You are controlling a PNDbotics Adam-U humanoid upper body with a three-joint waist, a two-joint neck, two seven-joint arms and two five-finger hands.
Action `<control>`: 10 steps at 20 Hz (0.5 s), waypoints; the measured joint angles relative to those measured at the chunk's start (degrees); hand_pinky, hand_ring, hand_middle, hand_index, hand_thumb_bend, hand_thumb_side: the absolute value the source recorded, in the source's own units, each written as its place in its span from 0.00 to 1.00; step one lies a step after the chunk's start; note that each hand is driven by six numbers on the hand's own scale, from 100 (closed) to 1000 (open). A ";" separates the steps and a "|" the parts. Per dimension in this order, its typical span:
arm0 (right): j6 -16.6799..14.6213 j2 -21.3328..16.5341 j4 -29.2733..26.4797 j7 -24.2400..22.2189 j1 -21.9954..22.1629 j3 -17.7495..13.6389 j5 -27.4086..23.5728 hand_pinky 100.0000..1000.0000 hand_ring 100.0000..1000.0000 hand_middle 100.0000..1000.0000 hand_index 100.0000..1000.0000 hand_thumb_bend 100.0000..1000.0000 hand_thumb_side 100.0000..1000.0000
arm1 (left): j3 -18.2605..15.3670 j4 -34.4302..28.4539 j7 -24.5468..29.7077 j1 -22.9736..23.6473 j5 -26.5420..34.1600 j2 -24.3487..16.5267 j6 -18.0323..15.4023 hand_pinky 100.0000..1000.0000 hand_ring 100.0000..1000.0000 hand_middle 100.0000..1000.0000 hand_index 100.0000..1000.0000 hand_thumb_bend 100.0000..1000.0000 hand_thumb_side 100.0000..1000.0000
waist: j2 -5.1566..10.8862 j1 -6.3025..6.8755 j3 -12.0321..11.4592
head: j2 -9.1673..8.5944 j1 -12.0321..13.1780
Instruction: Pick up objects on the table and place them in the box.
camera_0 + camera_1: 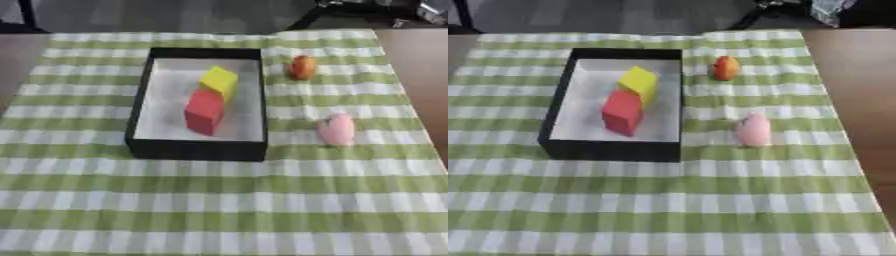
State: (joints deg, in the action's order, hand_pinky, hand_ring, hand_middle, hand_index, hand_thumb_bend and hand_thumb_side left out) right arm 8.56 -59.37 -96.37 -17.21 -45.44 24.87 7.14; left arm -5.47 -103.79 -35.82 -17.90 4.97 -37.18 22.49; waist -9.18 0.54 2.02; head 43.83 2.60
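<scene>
Meanwhile, only part of my right hand is in view; the pink object [337, 129] looks light, rounded, best cupped around its middle.

My left hand is out of both views, but part of my right hand shows at the top right edge. The part that shows is silvery and black, but I cannot tell its shapes, cables or markings.
</scene>
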 measured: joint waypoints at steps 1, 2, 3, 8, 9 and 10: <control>0.20 -0.32 -0.28 -0.68 0.00 0.55 -0.03 0.82 0.77 0.76 0.86 0.25 0.37 | 0.00 0.05 -0.10 0.22 0.10 0.17 -0.10 0.71 0.73 0.79 0.86 0.54 0.38 | 0.00 0.00 0.00 | 0.00 0.02; 0.48 -0.58 -0.65 -1.40 0.00 1.01 -0.17 0.82 0.77 0.75 0.86 0.26 0.36 | 0.00 0.19 -0.16 0.35 0.21 0.36 -0.18 0.71 0.73 0.79 0.86 0.54 0.38 | 0.00 0.00 0.00 | 0.00 0.02; 0.84 -0.83 -1.11 -2.08 0.00 1.38 -0.43 0.82 0.77 0.75 0.86 0.27 0.34 | 0.01 0.34 -0.17 0.46 0.31 0.43 -0.21 0.71 0.73 0.79 0.86 0.54 0.38 | 0.00 0.00 0.01 | 0.00 0.02; 3.30 -1.96 -4.32 -5.74 0.08 3.25 -2.05 0.82 0.77 0.74 0.85 0.30 0.31 | 0.02 0.38 -0.09 0.81 0.51 0.58 -0.32 0.71 0.73 0.79 0.86 0.54 0.39 | -0.05 -0.04 0.01 | 0.00 0.01; 3.87 -2.19 -5.01 -6.49 0.09 3.64 -2.27 0.82 0.76 0.74 0.85 0.31 0.27 | 0.02 0.38 -0.09 0.82 0.51 0.80 -0.34 0.71 0.73 0.79 0.86 0.54 0.39 | -0.12 -0.10 -0.01 | 0.00 0.00; 4.45 -2.35 -5.59 -7.21 0.09 4.03 -2.39 0.81 0.76 0.73 0.85 0.32 0.24 | 0.03 0.38 -0.09 0.83 0.50 0.96 -0.36 0.71 0.73 0.79 0.86 0.54 0.39 | -0.18 -0.19 -0.02 | 0.00 -0.02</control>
State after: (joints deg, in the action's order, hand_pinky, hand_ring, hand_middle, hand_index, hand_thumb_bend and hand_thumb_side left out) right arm 13.01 -61.72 -101.96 -24.42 -45.35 28.90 4.75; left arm -5.44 -103.41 -35.92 -17.07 5.47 -36.22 22.13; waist -9.36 0.35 1.99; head 43.83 2.57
